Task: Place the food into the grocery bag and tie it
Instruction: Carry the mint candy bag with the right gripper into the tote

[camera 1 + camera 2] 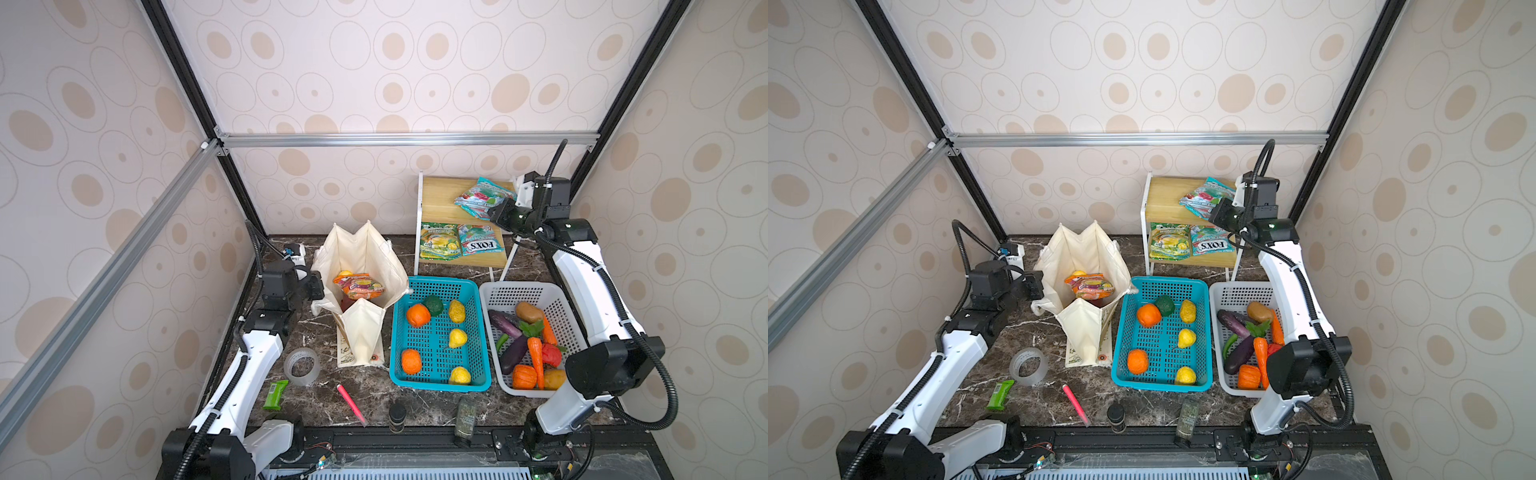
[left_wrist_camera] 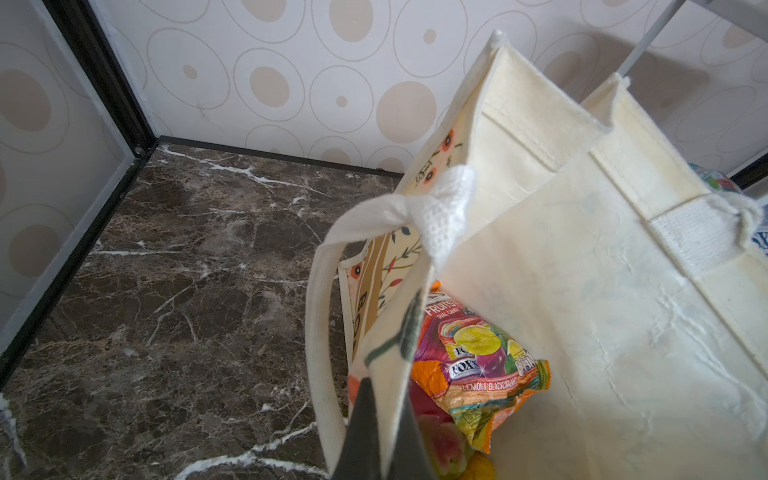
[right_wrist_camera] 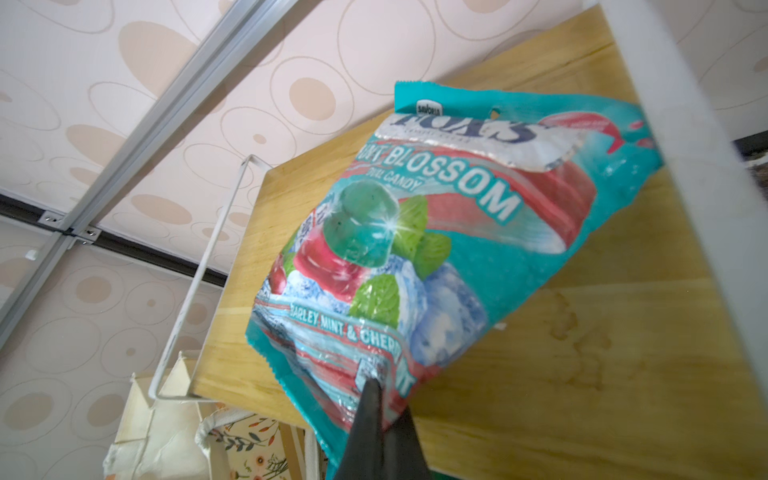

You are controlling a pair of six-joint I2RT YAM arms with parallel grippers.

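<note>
The right fingers [image 3: 374, 415] are pinched on the lower corner of the teal Fox's candy packet [image 3: 415, 249], whose body stretches away beyond their tips over the wooden shelf [image 3: 602, 395]. The left fingers [image 2: 365, 419] clamp the near wall of the grocery bag [image 2: 582, 311], 1 finger on each side. Just past them, inside, lies the orange Fox's candy packet [image 2: 478, 365]. Fruit beneath it is mostly hidden, and in both top views the fingertips are hard to make out
</note>
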